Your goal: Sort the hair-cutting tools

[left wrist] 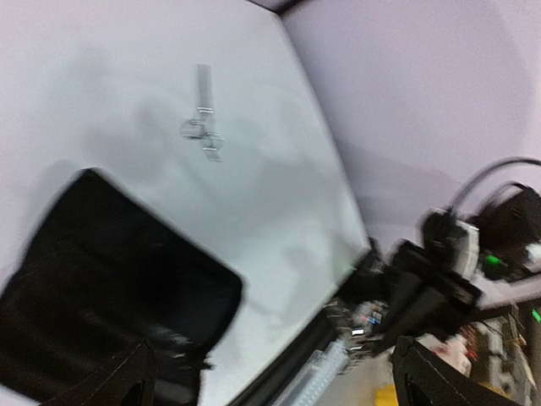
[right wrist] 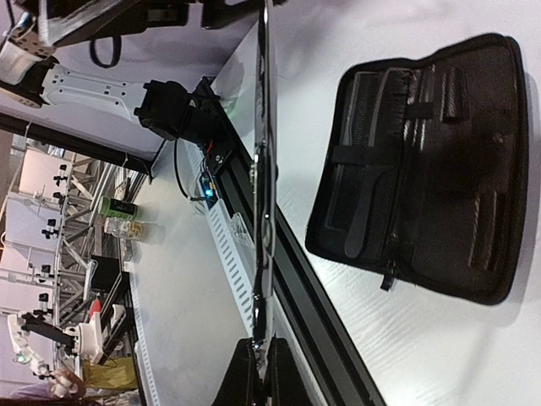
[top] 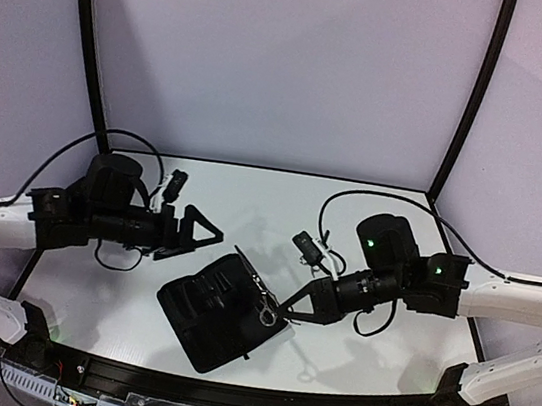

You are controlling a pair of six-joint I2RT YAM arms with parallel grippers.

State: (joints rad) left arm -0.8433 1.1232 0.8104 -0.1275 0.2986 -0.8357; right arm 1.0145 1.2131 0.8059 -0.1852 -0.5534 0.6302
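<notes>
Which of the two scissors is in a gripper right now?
The scissors over the open case, pinched in the shut right gripper. The other scissors lie free on the table, untouched.

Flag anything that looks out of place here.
One pair of scissors lies loose on the white table, apart from the open case; the right hand grips the other pair. Nothing looks damaged.
</notes>
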